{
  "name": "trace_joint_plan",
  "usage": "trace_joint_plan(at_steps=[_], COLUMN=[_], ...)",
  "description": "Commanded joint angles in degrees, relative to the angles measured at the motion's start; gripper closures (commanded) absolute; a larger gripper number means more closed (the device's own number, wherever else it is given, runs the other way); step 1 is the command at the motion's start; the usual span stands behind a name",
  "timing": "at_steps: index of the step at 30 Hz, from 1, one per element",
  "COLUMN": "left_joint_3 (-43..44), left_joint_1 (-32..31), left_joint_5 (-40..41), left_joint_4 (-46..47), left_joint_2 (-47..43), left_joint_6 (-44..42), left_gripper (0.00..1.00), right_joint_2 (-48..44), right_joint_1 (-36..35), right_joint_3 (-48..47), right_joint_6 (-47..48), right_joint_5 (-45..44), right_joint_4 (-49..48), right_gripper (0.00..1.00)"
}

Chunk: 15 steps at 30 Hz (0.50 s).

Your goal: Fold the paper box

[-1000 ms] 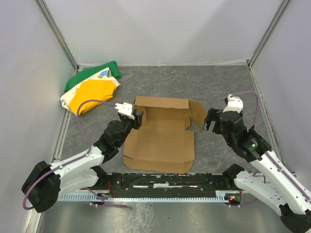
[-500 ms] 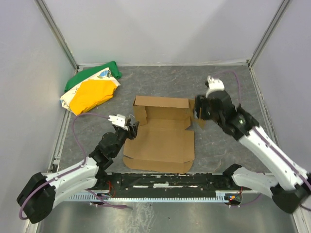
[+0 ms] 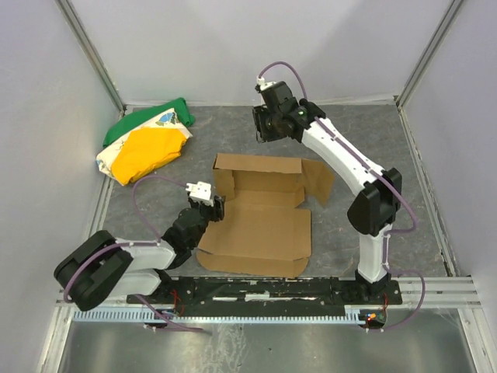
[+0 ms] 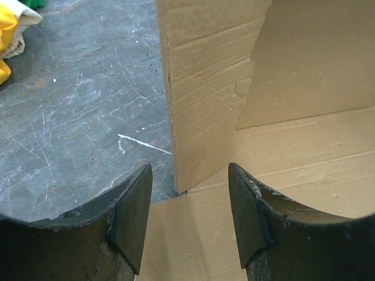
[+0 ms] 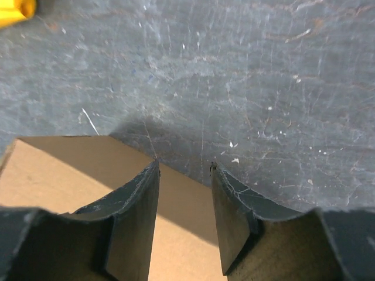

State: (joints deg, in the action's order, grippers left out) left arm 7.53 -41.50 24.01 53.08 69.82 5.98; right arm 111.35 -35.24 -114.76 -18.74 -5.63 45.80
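Left gripper [image 4: 188, 175] gapes empty at the left flap of the paper box [image 3: 260, 225]. Right gripper [image 5: 184, 170] hovers above its far edge, parted, empty.

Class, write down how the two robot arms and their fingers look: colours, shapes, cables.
Both the left arm and right arm have white links with black joints. A thin purple cable loops beside each. The left gripper and right gripper carry two dark, curved fingers with scuffed edges.
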Motion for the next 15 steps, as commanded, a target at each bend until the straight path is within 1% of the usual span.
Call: trace_joint_plan(at_steps=[1,6,8,10,13,14,15], left_joint_3=[1.8,3.6,5.4,6.5,8.0,8.3,8.6], left_joint_1=[0.2,0.2,0.2,0.2,0.2,0.2,0.1], left_joint_5=[1.6,-1.6,-1.6,-1.4,0.1,1.2,3.0], left_joint_4=[13.4,18.9,19.4,22.2,27.6,29.2,31.4], left_joint_2=[3.5,9.0,12.4,16.3,22.3,24.1,25.9], left_joint_6=[-3.9,-5.1,-5.6,-6.0,-6.2,-6.3,-6.2], left_gripper=[0.38,0.39,0.39,0.4,0.46,0.49,0.54], right_joint_2=[1.7,1.7,1.8,1.6,0.8,0.4,-0.1], right_joint_1=[1.2,2.1,2.1,2.0,2.1,2.1,2.1], right_joint_3=[-3.6,-1.4,-1.1,0.1,2.8,3.9,5.1], right_joint_6=[0.7,0.0,0.0,0.1,0.1,0.1,0.1], right_joint_5=[3.1,5.2,5.3,5.9,6.8,7.0,7.3], right_joint_4=[2.9,1.3,1.9,1.8,0.9,0.4,-0.1], right_gripper=[0.52,0.52,0.52,0.52,0.53,0.53,0.53])
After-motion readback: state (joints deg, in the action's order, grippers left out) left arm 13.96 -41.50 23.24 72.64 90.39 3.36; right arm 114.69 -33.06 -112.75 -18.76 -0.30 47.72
